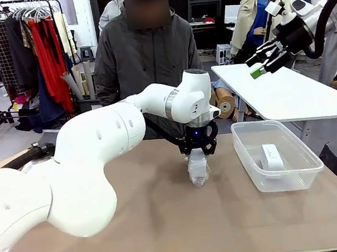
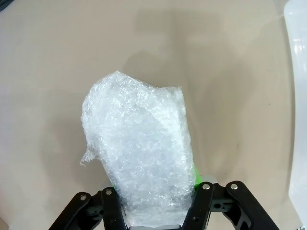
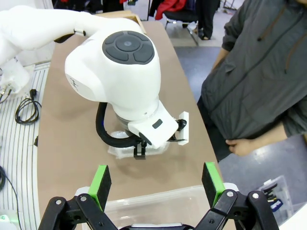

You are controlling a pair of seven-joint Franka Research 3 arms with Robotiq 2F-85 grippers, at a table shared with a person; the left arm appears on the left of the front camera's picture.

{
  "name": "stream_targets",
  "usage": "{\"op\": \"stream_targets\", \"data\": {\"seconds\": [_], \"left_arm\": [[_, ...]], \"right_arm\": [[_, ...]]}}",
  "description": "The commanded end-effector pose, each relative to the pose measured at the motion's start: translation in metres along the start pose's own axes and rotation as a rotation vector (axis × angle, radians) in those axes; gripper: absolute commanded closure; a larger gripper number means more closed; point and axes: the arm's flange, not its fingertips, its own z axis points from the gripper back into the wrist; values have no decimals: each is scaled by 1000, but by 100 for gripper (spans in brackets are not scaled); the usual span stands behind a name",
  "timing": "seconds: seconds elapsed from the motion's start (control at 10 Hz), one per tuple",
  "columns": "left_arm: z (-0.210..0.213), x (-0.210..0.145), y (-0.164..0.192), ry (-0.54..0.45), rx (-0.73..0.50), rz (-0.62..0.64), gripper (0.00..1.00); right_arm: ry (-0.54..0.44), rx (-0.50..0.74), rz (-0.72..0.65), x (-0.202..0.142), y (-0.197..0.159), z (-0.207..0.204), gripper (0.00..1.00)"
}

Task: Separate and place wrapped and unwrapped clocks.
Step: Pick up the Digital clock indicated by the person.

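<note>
Left gripper (image 2: 156, 211) clamped on a wrapped clock (image 2: 139, 158), low over mid-table.

I have the bundle pinched at its near end, and in the left wrist view its long axis runs straight out along my fingers toward the table (image 1: 168, 224); whether its tip touches the surface I cannot tell. The tub (image 1: 246, 153) lies to this arm's right, close by, and already holds the bare clock (image 1: 272, 157). My right gripper (image 3: 156, 184) hangs high above the tub, pads wide apart and empty. I judge the left arm does the placing, so the bundle must go clear of the tub.
</note>
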Motion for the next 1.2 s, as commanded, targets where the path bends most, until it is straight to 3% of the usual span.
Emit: {"op": "stream_targets", "data": {"seconds": [0.0,0.3,0.9,1.1], "left_arm": [[20,-15,2,-8,59,1,100],[60,-35,18,-4,105,-55,100],[142,-85,59,64,185,-286,100],[158,-96,78,73,193,-268,100]], "right_arm": [[-3,1,6,1,2,1,0],[-3,1,6,1,2,1,0],[-3,1,6,1,2,1,0],[-3,1,6,1,2,1,0]]}}
